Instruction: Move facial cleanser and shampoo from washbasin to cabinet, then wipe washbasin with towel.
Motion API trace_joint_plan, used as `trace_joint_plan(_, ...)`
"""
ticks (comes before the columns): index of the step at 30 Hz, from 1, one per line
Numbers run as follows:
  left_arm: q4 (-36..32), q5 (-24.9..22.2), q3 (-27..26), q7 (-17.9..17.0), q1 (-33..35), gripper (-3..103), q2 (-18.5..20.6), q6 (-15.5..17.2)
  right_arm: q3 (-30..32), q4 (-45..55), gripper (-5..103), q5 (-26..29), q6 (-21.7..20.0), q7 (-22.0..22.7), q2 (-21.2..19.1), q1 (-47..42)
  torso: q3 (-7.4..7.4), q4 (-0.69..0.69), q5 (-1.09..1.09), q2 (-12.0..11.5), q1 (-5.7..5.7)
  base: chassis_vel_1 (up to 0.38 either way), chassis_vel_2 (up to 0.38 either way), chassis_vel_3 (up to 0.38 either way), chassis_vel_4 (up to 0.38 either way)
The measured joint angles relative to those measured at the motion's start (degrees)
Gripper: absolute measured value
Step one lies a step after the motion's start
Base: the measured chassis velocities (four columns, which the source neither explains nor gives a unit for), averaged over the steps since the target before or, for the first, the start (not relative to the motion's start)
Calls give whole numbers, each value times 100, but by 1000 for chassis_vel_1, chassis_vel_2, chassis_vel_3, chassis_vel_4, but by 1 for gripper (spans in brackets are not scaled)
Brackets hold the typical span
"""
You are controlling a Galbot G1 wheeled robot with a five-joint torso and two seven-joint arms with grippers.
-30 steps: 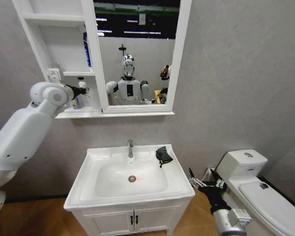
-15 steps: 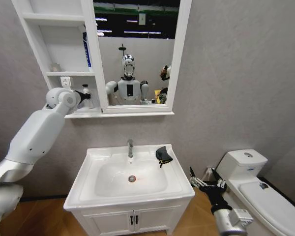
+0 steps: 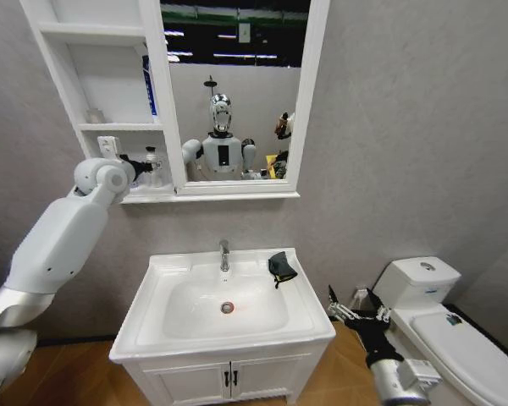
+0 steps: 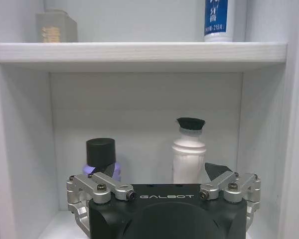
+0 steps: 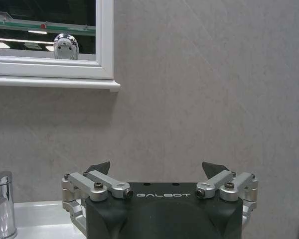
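Two bottles (image 4: 188, 149) stand in the cabinet (image 3: 110, 127); one towel (image 3: 280, 267) on the washbasin (image 3: 165, 292); both end effectors (image 4: 162, 181) spread.

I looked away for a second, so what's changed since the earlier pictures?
The left gripper is still at the cabinet's bottom shelf, now open and empty, leaving the white bottle standing on the bottom shelf beside the purple bottle. The towel, washbasin and right gripper stayed put.

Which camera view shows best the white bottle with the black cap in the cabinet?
The left wrist view: the white bottle stands upright on the cabinet's lowest shelf, beside a purple bottle, just beyond the open left gripper. The head view shows it small and far off, partly behind that gripper. The right wrist view faces the wall.
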Motion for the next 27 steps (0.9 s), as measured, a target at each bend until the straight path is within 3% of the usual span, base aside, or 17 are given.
trace_joint_plan(4,-1461,-258,-551,-780,1157,100,457,-108,-49,95,100,-28,-53,27,10,-3,0,1,-1,0,0,0,0,0,0)
trace_joint_plan(7,-1846,-316,-714,-941,1455,100,539,-130,-43,114,100,-28,-74,27,1,-13,0,0,-1,0,0,0,0,0,0)
trace_joint_plan(9,-2743,-267,-1399,-1035,2423,100,652,-222,-47,146,100,-50,-123,24,-21,-27,-1,-2,2,1,-1,0,0,0,0)
trace_joint_plan(10,-2743,-267,-1399,-1035,2423,100,652,-222,-47,146,100,-50,-123,24,-21,-27,-1,-2,2,1,-1,0,0,0,0)
trace_joint_plan(11,-3080,-110,-1775,-983,3025,100,639,-276,-70,174,100,-78,-143,11,-23,-38,0,0,2,1,-2,0,0,0,0)
trace_joint_plan(12,-3451,131,-2255,-747,3808,100,520,-325,-113,221,100,-104,-164,-2,-17,-55,0,0,-3,1,-1,0,0,0,0)
trace_joint_plan(14,-3669,326,-2619,-558,4310,100,382,-370,-129,242,100,-116,-171,-11,-13,-70,0,-1,-3,1,0,0,0,0,0)
trace_joint_plan(16,-4079,877,-3314,-138,5544,100,-74,-603,-141,257,100,-145,-160,-45,-12,-126,0,-2,1,1,-1,0,0,0,0)
trace_joint_plan(17,-4079,877,-3314,-138,5544,100,-74,-603,-141,257,100,-145,-160,-45,-12,-126,0,-2,1,1,-1,0,0,0,0)
trace_joint_plan(18,-4355,1480,-3866,237,6550,100,-551,-868,-140,258,100,-151,-108,-73,-17,-177,0,-3,-5,1,1,0,0,0,0)
trace_joint_plan(19,-4417,1638,-3997,328,6790,100,-686,-950,-141,258,100,-151,-96,-76,-16,-187,0,-2,-2,0,1,0,0,0,0)
trace_joint_plan(20,-4676,2233,-4436,761,7767,100,-1215,-1282,-141,252,100,-151,-66,-85,-18,-219,0,6,-1,1,-1,0,0,0,0)
trace_joint_plan(21,-4676,2233,-4436,761,7767,100,-1215,-1282,-141,252,100,-151,-66,-85,-18,-219,0,6,-1,1,-1,0,0,0,0)
trace_joint_plan(23,-4948,2889,-4857,1340,8830,100,-1849,-1717,-139,225,100,-152,-56,-96,-13,-227,-1,4,-1,1,-2,0,0,0,0)
trace_joint_plan(24,-4948,2889,-4857,1340,8830,100,-1849,-1717,-139,225,100,-152,-56,-96,-13,-227,-1,4,-1,1,-2,0,0,0,0)
trace_joint_plan(26,-5076,3422,-5232,2004,9515,100,-2420,-2183,-132,161,100,-194,-38,-116,-35,-217,-1,-1,2,2,-2,0,0,0,0)
trace_joint_plan(27,-5076,3422,-5232,2004,9515,100,-2420,-2183,-132,161,100,-194,-38,-116,-35,-217,-1,-1,2,2,-2,0,0,0,0)
